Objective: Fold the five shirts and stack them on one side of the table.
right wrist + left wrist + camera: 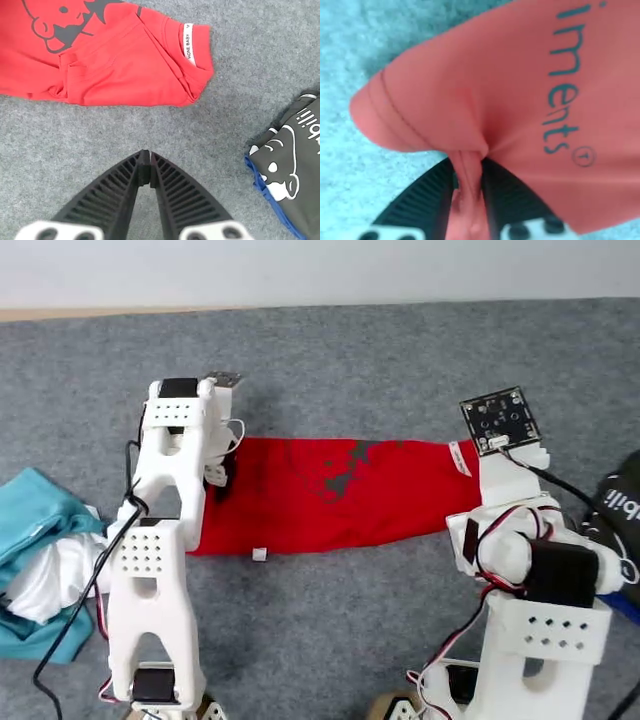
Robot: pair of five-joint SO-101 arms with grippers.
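Red jersey, thin and soft, makes up the long folded red shirt (330,495), which lies as a flat band across the grey felt-like table cover (350,350); it looks doubled lengthwise, probably so that one end can next be carried over the other; a dark cartoon print shows near its middle and a white neck label marks its collar end

At the end of the red shirt away from the collar, the left gripper (467,170) has its black ribbed jaws clamped on a pinch of the cloth; the fabric puckers into a narrow ridge between them, beside a stitched corner hem, and this grip seems meant to lift and carry that end

The right gripper (145,162) hangs over bare felt just off the collar end of the red shirt (100,65); its ribbed jaws are pressed together with nothing between them, so it would have to part them before taking the collar corner

Beyond the collar end, apart from the red shirt, lies a dark grey shirt (290,165) with blue trim and a white cartoon print, fairly flat; beyond the opposite end sits a crumpled heap of teal and white shirts (40,540), loose and unfolded, which I judge to be waiting their turn
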